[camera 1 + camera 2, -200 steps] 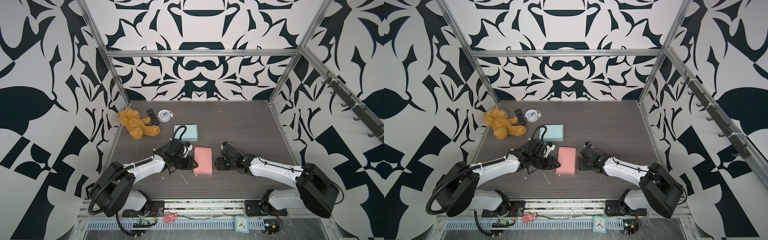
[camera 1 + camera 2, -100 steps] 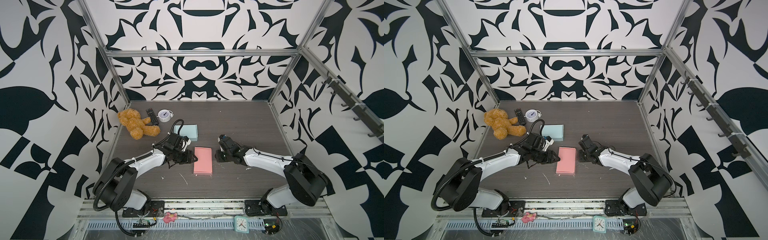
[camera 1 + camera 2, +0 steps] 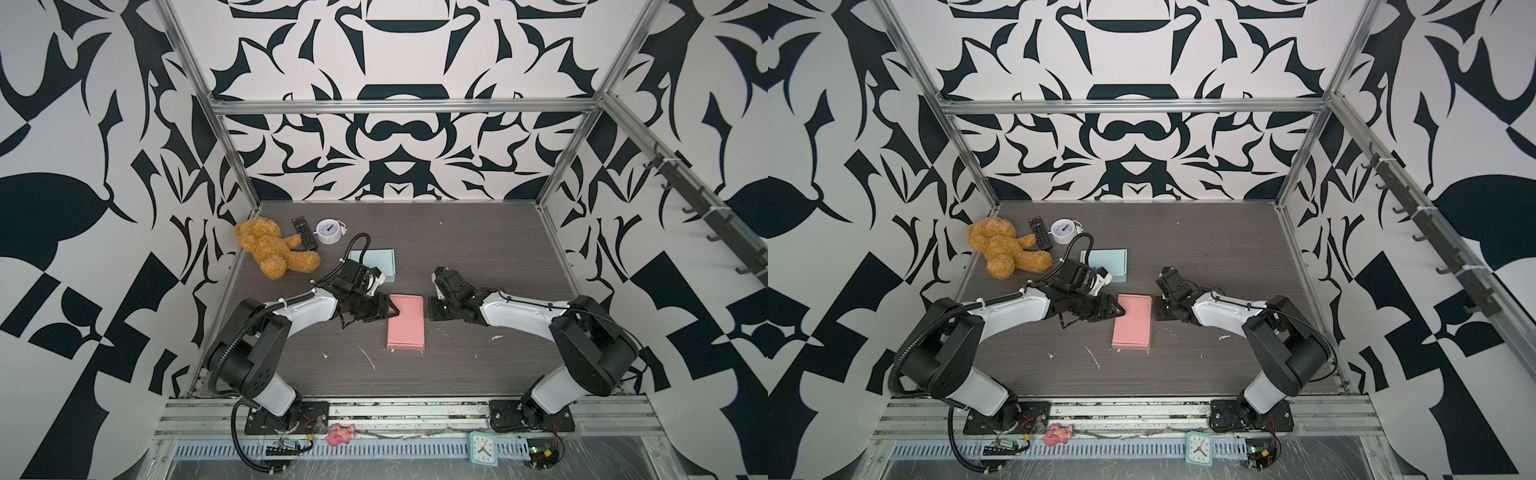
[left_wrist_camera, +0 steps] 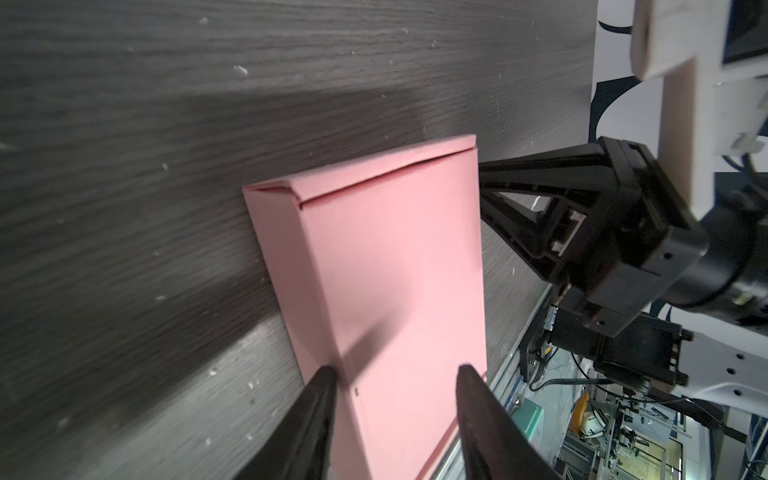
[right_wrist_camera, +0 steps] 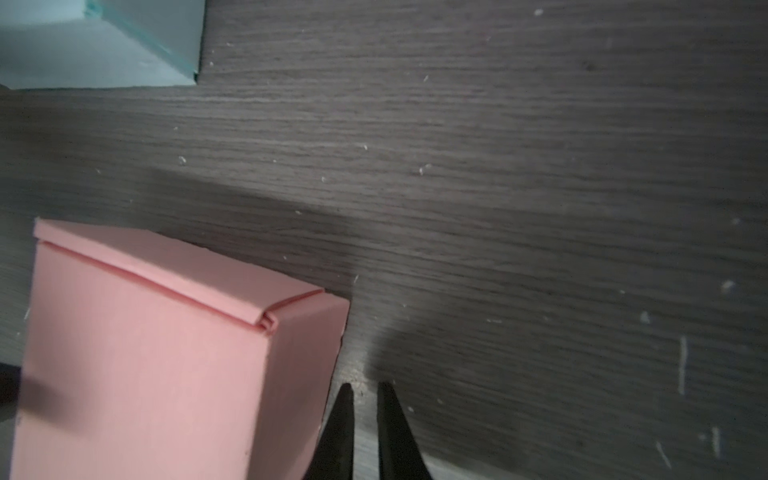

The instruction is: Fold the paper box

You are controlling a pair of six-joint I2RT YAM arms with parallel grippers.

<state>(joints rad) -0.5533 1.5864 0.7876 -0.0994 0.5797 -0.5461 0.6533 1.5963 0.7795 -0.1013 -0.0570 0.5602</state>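
The pink paper box (image 3: pixel 406 322) (image 3: pixel 1132 322) lies flat and closed in the middle of the table, flaps tucked in. My left gripper (image 3: pixel 390 309) (image 4: pixel 397 374) stands open at the box's far left corner. One fingertip sits at the side edge and the other hangs over the top face, with nothing gripped. My right gripper (image 3: pixel 432 309) (image 5: pixel 365 385) is low on the table beside the box's right side (image 5: pixel 299 365). Its jaws are closed to a thin slit with nothing in them. In the left wrist view, the right gripper (image 4: pixel 482 187) touches the far side of the box.
A teal box (image 3: pixel 374 266) (image 5: pixel 99 41) lies just beyond the left wrist. A teddy bear (image 3: pixel 274 249), a remote (image 3: pixel 304 232) and a white clock (image 3: pixel 328 231) sit at the back left. Paper scraps (image 3: pixel 368 357) dot the table near the front.
The right gripper's jaws have closed from wide apart to a thin slit beside the box. Both grippers have shifted slightly toward the back of the table. The box has not moved.
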